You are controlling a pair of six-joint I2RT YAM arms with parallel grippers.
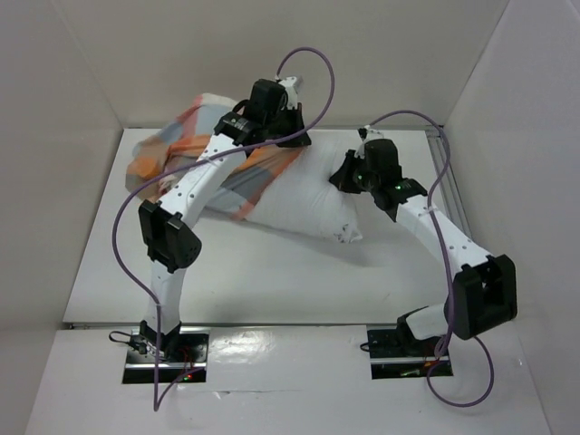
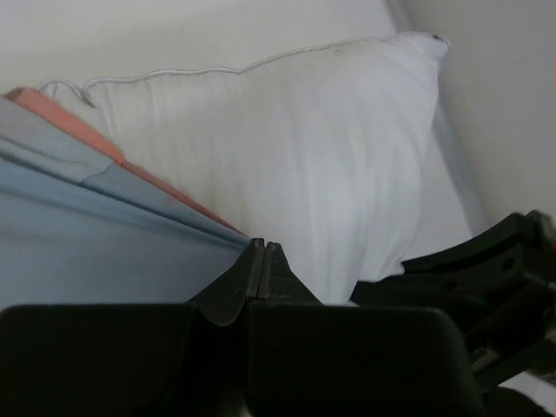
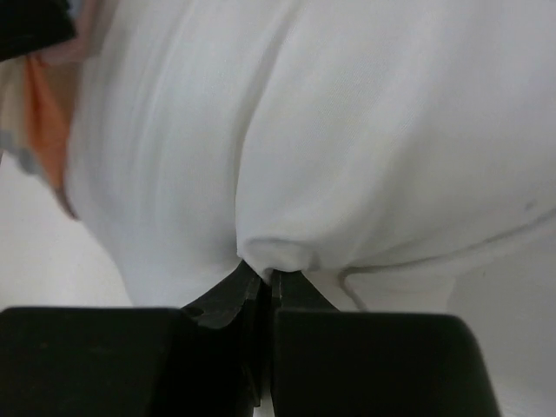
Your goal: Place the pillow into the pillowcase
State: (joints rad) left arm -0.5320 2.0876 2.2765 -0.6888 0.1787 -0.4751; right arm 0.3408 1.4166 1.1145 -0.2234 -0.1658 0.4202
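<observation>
The white pillow (image 1: 304,207) lies across the middle of the table, its left part inside the checked pillowcase (image 1: 172,145). My left gripper (image 1: 292,138) is at the case's open edge over the pillow. In the left wrist view its jaws (image 2: 262,246) are shut, and the light blue and orange pillowcase (image 2: 87,234) runs right into their tips, with the pillow (image 2: 304,148) behind. My right gripper (image 1: 344,175) is at the pillow's far right side. It (image 3: 269,274) is shut on a pinched fold of the pillow (image 3: 347,130). The pillowcase (image 3: 43,113) shows orange at the left.
White walls enclose the table on the left, back and right. A metal rail (image 1: 449,172) runs along the right edge. The right arm's black gripper body (image 2: 486,269) sits close beside the left gripper. Bare tabletop (image 1: 272,281) lies in front of the pillow.
</observation>
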